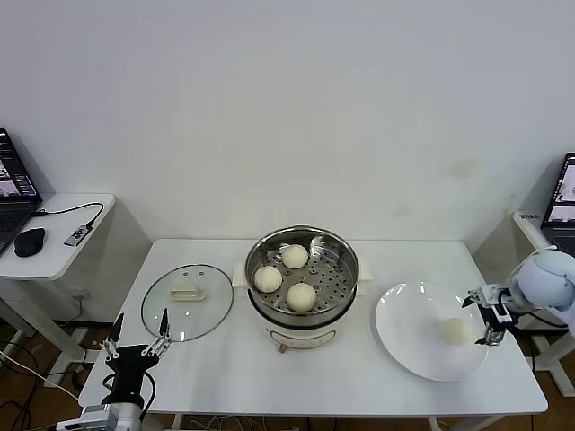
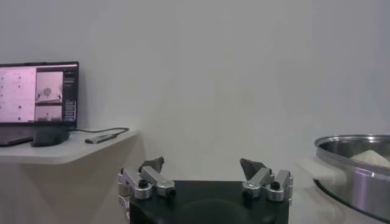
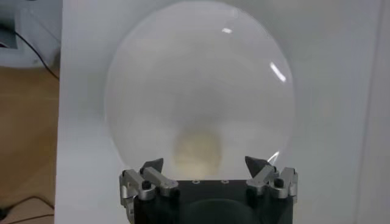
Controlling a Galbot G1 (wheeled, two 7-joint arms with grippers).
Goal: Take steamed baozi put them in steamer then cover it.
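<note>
Nearest, at the front left corner of the white table (image 1: 216, 368), the left gripper (image 1: 137, 346) is parked high with its two fingers spread wide, holding nothing; its wrist view shows the same wide gap, looking across at the steamer wall.

At the right edge of the table the right gripper (image 1: 486, 316) reaches in sideways over the rim of the white plate (image 1: 409, 337), fingers wide apart and empty. One steamed baozi (image 1: 456, 331) lies on the plate below the raised fingertips. In the right wrist view that bun (image 3: 197, 152) sits ahead of the open fingers, between their lines.

Mid-table stands the steamer (image 1: 346, 296), a steel pot on a white base, uncovered. Three buns rest on its perforated tray: one at the near side (image 1: 301, 295), one at the left (image 1: 268, 278), one farther back (image 1: 295, 256).

The cover (image 1: 188, 302), a glass lid with a cream handle, lies flat on the table just left of the steamer, apart from it.

Farther left, a side desk (image 1: 54, 260) carries a laptop (image 1: 11, 193) and a mouse (image 1: 30, 241).
</note>
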